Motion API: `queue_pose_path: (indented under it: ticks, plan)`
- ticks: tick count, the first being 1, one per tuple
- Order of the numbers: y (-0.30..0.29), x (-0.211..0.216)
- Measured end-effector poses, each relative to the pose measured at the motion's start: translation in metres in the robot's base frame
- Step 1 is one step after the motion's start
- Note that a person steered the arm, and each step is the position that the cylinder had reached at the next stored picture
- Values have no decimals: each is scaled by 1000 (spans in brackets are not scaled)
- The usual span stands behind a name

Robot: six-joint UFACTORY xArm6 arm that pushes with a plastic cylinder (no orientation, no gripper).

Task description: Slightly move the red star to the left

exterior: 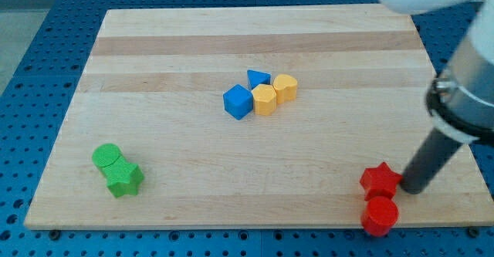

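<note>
The red star [380, 180] lies near the board's bottom right corner. A red cylinder [380, 214] sits just below it, touching or nearly touching. My tip [409, 190] is at the lower end of the dark rod, right beside the star's right side, about touching it.
A blue cube [238, 102], a blue triangle [258, 78], a yellow hexagon [265, 99] and a yellow rounded block [285, 87] cluster at the board's middle. A green cylinder [106, 157] and a green star [124, 179] sit at bottom left. The board's right edge [455, 133] is near the rod.
</note>
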State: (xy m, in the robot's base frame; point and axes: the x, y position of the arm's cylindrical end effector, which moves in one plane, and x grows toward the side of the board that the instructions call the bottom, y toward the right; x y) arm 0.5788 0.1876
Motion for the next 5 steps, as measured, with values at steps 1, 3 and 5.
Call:
queue_pose_path:
  ticks: [1,3,5]
  plan:
    - [-6,0]
    - [-5,-36]
    - [39,-63]
